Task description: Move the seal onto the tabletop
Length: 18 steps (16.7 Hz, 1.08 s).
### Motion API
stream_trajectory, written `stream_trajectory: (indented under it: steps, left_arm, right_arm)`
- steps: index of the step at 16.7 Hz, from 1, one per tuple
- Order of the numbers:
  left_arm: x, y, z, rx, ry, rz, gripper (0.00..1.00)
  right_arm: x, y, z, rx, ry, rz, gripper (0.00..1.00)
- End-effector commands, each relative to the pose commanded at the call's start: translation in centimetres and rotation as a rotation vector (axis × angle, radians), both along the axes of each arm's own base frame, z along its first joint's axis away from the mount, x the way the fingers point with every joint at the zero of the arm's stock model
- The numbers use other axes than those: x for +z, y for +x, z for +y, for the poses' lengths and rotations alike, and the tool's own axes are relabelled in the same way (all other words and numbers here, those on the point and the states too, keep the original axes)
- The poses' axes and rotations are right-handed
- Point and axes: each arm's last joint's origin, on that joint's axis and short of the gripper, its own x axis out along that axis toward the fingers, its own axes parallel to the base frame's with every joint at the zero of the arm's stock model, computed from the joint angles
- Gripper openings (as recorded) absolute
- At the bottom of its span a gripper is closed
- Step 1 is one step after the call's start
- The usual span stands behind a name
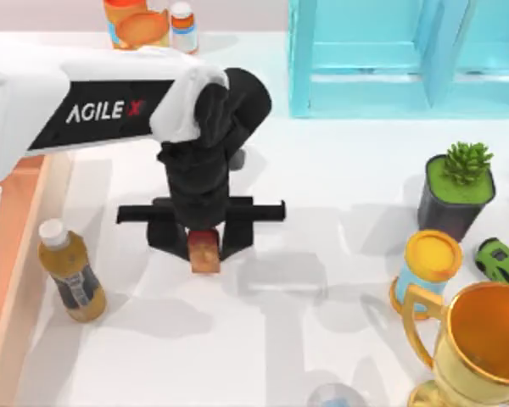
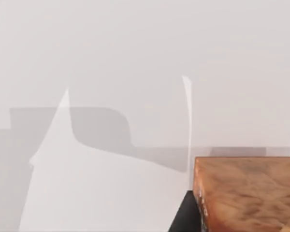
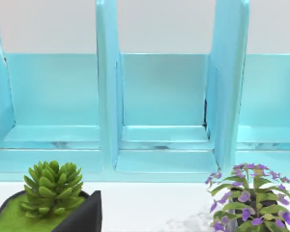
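The amber bottle stands upright by the wooden tray at the desk's left. The left gripper hides most of the seal; its jaws grip that grainy tan block, dark red end uppermost, over bare white tabletop. The glossy trophy is cropped at right.

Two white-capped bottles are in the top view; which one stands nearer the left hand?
The amber bottle at the table's left edge, beside the left hand holding the seal. The small bottle stands far back.
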Motion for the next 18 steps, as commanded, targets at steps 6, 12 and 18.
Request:
stream_trajectory:
  steps: [6,12,18]
  left_arm:
    - [0.0,0.0,0.0,0.0,0.0,0.0,0.75]
    - [0.0,0.0,0.0,0.0,0.0,0.0,1.0]
    - [0.03,0.03,0.04,0.001,0.0,-0.001,1.0]
  right_arm:
    - [0.0,0.0,0.0,0.0,0.0,0.0,1.0]
    - [0.0,0.0,0.0,0.0,0.0,0.0,1.0]
    - [0.0,0.0,0.0,0.0,0.0,0.0,1.0]
